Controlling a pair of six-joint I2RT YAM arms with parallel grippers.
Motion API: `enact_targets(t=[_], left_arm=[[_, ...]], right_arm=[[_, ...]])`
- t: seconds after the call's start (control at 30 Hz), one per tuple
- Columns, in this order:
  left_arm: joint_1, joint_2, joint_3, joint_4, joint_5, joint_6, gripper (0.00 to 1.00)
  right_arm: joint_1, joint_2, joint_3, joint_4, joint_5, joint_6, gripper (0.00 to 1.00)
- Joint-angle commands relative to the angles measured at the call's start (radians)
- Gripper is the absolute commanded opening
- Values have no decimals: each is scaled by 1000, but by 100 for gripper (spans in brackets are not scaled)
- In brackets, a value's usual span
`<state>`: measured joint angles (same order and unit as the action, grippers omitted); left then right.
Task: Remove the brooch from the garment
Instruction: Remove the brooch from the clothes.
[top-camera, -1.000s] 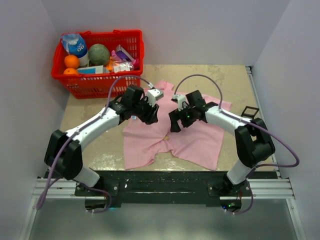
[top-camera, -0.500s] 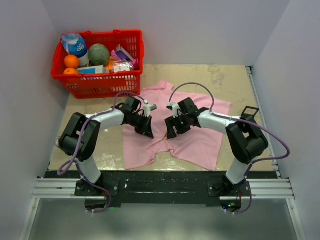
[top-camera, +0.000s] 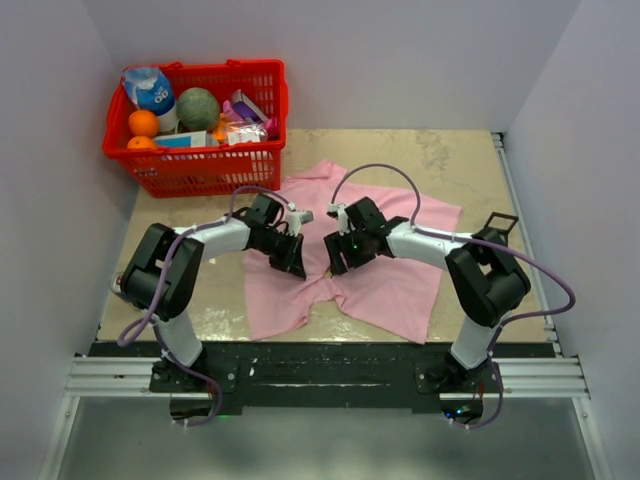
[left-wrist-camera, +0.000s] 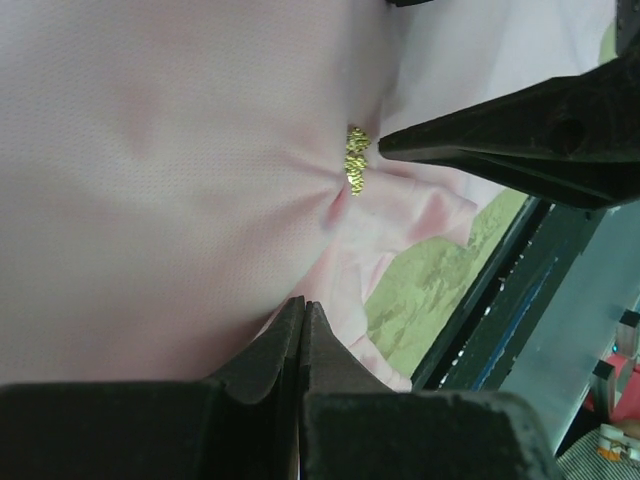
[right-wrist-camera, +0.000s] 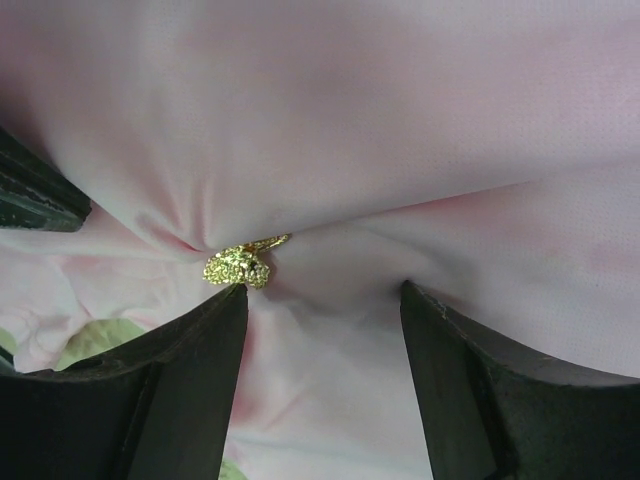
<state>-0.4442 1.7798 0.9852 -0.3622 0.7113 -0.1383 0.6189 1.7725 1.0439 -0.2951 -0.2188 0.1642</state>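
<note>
White arms with black joints, seemingly purple cables.

**One overview, two close-ups**

The top camera looks down from above and behind the arm bases, over the whole worktop and shirt. The wrist cameras sit very near the cloth, looking along the left tool and the right tool. Both show the brooch, from opposite sides.

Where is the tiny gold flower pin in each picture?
Left wrist: the tiny gold flower-cluster brooch sits right of centre, in the upper half.
Right wrist: the brooch is left of centre, about mid-height.
Top external: too small to make out on the light pink cloth T-shirt.
Shared landmark: the T-shirt's folds puckering toward the brooch.
</note>
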Motion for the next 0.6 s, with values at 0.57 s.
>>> enact_targets(t=[0.57], left_arm=[[72, -143, 102, -136, -24, 181, 0]], right_arm=[[19, -51, 7, -113, 185, -48, 71]])
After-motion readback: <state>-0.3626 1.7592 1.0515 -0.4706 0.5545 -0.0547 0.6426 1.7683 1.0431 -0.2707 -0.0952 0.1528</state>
